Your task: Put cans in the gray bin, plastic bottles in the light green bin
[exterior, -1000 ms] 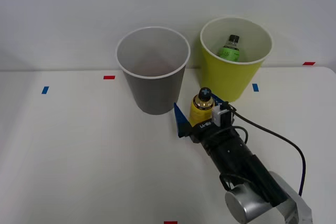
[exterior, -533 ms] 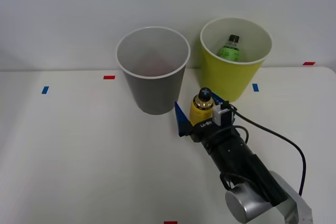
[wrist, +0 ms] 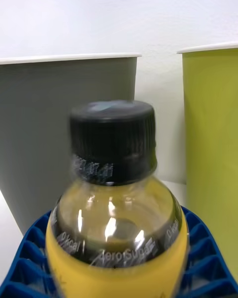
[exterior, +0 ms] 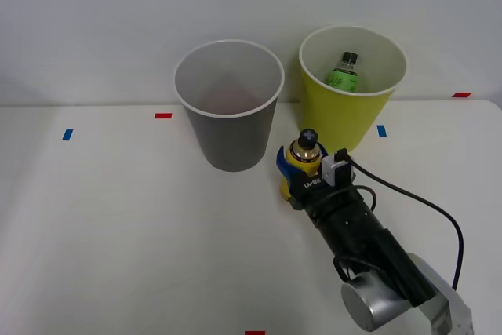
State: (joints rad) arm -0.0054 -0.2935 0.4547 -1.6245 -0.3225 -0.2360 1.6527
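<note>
1. We see the green-label bottle (exterior: 343, 72) already inside the light green bin (exterior: 339, 119).
2. Right gripper (exterior: 300, 180) has its jaws closed around the yellow bottle (exterior: 301, 164), upright on the table just in front of that bin.
3. Gray bin (exterior: 230, 135), beside it, looks empty; the lift and drop are left.

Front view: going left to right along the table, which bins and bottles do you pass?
gray bin → yellow bottle held in the right claw → light green bin, with the green-label bottle inside.
</note>
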